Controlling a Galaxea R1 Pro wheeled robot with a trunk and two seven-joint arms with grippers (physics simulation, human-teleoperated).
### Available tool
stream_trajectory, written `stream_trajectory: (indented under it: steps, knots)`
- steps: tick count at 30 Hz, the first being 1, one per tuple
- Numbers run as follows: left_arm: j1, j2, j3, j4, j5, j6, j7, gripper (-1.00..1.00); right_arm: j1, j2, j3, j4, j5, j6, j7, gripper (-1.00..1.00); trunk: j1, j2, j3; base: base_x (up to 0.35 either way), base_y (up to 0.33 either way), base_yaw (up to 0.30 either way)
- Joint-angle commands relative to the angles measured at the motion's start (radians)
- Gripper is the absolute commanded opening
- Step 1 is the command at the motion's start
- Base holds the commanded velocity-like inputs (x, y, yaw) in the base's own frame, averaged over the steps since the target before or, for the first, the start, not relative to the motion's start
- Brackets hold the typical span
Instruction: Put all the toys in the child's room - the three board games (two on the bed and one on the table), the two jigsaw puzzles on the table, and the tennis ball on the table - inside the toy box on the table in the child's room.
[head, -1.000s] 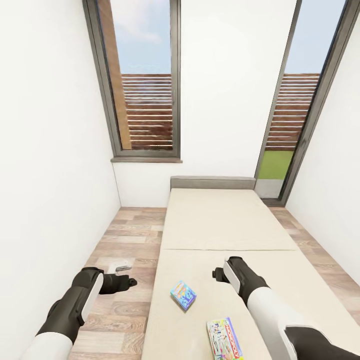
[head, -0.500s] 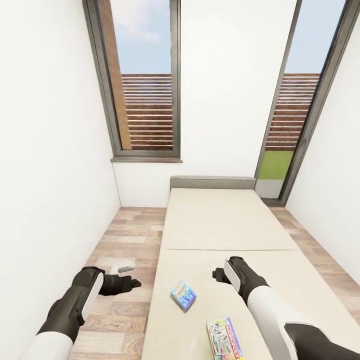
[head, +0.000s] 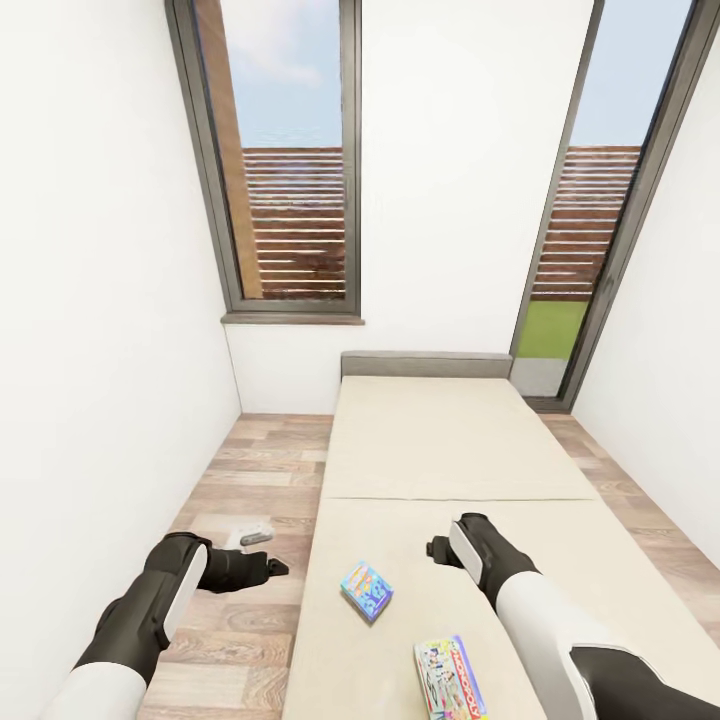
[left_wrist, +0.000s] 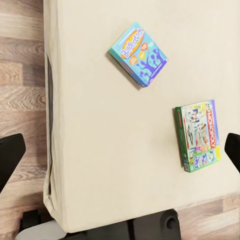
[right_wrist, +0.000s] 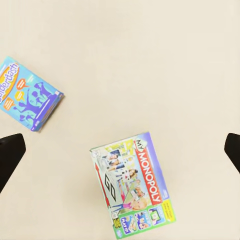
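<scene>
On the bed (head: 450, 450), nearest the robot, lies the white-green board game (head: 449, 678); beyond it the small blue one (head: 366, 589). Right hand (head: 437, 549) hovers above, left hand (head: 276, 567) over floor, both with fingers apart. Risk: flat boxes may slide on the cover when pinched.

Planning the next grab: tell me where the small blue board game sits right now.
In the head view the small blue board game lies flat on the bed, between both arms, just beyond the white-green board game.
</scene>
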Motion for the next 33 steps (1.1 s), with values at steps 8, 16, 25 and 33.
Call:
stream_trajectory:
  steps: [8, 16, 25, 33]
  knots:
    - [-0.001, 0.0, 0.001, -0.001, 0.009, 0.008, 0.002, 1.0, -0.001, -0.003, -0.004, -0.002, -0.011, 0.006, -0.006, 1.0, 0.031, -0.058, -0.027, 0.0, 0.0, 0.0]
    - [-0.001, 0.002, 0.002, -0.001, 0.009, 0.009, 0.0, 1.0, -0.001, 0.0, -0.001, -0.004, -0.009, 0.001, -0.004, 1.0, 0.062, -0.114, -0.052, 0.0, 0.0, 0.0]
    - [0.0, -0.001, 0.002, 0.005, 0.016, 0.009, 0.004, 1.0, 0.001, 0.01, 0.004, -0.009, -0.003, -0.008, -0.001, 1.0, 0.092, -0.17, -0.077, 0.0, 0.0, 0.0]
    - [-0.001, 0.0, 0.003, 0.007, 0.011, -0.007, 0.004, 1.0, 0.001, 0.008, 0.005, -0.012, -0.006, -0.025, 0.002, 1.0, 0.092, -0.17, -0.077, 0.0, 0.0, 0.0]
